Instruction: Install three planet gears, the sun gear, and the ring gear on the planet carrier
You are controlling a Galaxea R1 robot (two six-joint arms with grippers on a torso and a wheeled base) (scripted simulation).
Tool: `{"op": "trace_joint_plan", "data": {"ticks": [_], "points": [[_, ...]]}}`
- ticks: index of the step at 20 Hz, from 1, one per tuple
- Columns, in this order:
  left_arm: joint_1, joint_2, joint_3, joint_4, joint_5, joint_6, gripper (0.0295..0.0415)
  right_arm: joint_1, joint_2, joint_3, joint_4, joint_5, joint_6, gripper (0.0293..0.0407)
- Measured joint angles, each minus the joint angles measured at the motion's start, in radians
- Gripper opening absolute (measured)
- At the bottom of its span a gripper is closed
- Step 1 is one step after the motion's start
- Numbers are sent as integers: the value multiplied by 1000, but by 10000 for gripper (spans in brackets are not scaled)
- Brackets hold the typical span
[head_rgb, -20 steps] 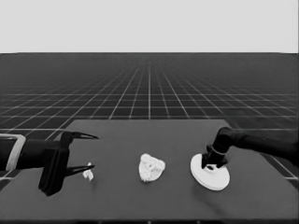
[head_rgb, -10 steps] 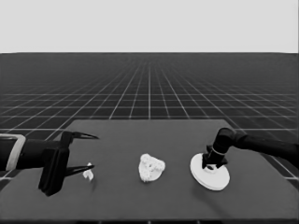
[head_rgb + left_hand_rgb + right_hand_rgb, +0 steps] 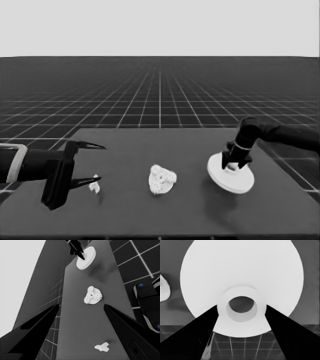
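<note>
The larger round part [image 3: 231, 173] is held a little above the right end of the desk [image 3: 125, 150], near the desk's right edge. The right hand [image 3: 234, 164] is down on its middle: in the right wrist view the two black fingers [image 3: 192, 332] stand on either side of the raised collar around the central hole of this part [image 3: 242, 277], set close against the collar, so the hand looks closed on it.

At the middle of the desk, well apart from the larger round part, sits a white cluster: the smaller round part [image 3: 162, 180] with toothed gears [image 3: 93, 295] lying on it. I cannot tell how many gears are there.

Towards the left end lies the thin white piece [image 3: 94, 187], just beside the lower fingertip of the left hand [image 3: 95, 162]. That hand waits over the desk's left end, its fingers spread wide and holding nothing.
</note>
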Motion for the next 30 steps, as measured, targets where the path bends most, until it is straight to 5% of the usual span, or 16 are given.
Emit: {"op": "trace_joint_plan", "data": {"ticks": [4,6,10,14,18,30], "points": [[0,0,0,0,0,0,385,7,0,0,7,-5,0,348],[0,0,0,0,0,0,385,-13,396,32,-43,-53,499,348],[0,0,0,0,0,0,385,-24,778,-307,-46,-51,471,348],[0,0,0,0,0,0,385,-25,822,-375,-46,-48,447,348],[0,0,0,0,0,0,385,-111,838,-428,-127,-23,415,348],[0,0,0,0,0,0,385,-120,841,-435,-137,-19,451,348]]}}
